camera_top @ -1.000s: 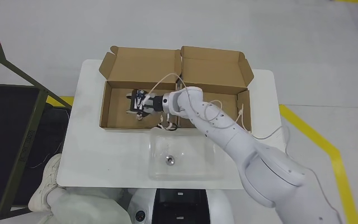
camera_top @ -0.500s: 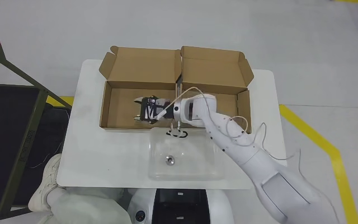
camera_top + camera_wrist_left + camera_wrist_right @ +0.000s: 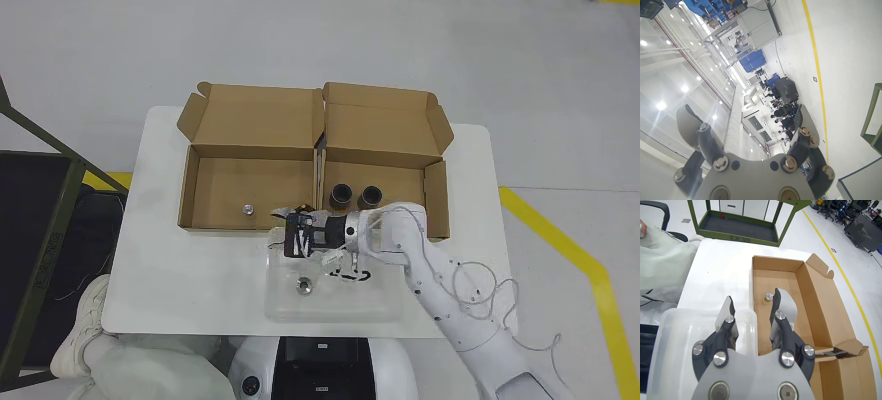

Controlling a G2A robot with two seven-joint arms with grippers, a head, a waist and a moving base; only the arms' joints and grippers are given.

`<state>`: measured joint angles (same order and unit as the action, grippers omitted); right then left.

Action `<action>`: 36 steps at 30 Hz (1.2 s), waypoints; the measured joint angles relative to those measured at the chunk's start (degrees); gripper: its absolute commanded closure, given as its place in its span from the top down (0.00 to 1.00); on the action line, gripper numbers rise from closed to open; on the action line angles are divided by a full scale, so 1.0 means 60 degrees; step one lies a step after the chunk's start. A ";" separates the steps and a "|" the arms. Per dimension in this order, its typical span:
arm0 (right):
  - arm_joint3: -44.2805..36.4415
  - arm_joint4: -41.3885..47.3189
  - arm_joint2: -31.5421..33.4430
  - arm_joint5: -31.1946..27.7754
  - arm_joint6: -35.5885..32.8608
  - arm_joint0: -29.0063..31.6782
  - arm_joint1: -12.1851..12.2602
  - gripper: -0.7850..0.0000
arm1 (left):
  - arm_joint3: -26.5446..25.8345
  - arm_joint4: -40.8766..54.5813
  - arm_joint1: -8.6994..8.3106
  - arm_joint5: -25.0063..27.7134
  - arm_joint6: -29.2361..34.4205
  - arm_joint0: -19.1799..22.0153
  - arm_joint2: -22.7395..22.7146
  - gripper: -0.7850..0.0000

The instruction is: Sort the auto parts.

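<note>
A small metal-capped part stands on the floor of the left cardboard box. Two black cylindrical parts sit in the right cardboard box. Another metal part lies in the clear plastic tray. My right gripper hovers open and holds nothing. It hangs over the tray's far edge, beside the left box's front wall. My left gripper points about level across the room, open and holding nothing.
Both boxes stand side by side at the back of the white table, lids folded back. The tray sits at the table's front edge. A green cart stands on the floor beyond the table.
My right gripper has drawn back out of the left box toward the tray, leaving the small metal-capped part standing in the box. The two black parts in the right box are now uncovered.
</note>
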<state>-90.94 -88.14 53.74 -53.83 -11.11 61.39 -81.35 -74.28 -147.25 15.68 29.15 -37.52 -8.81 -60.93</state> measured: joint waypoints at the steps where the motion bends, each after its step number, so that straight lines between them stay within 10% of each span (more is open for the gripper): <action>1: -0.0137 -0.0036 0.0074 -0.0070 -0.0042 0.0137 0.0046 0.56 | 0.0000 0.0000 0.0000 0.0000 0.0000 0.0000 0.0000 1.00; 36: -0.0690 -0.1575 -0.0009 -0.0695 0.0555 0.1907 0.1310 0.62 | 0.0000 0.0000 0.0000 0.0000 0.0000 0.0000 0.0000 1.00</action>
<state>-95.08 -97.59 53.69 -58.00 -7.78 72.83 -73.49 -74.28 -147.25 15.68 29.15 -37.52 -8.81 -60.93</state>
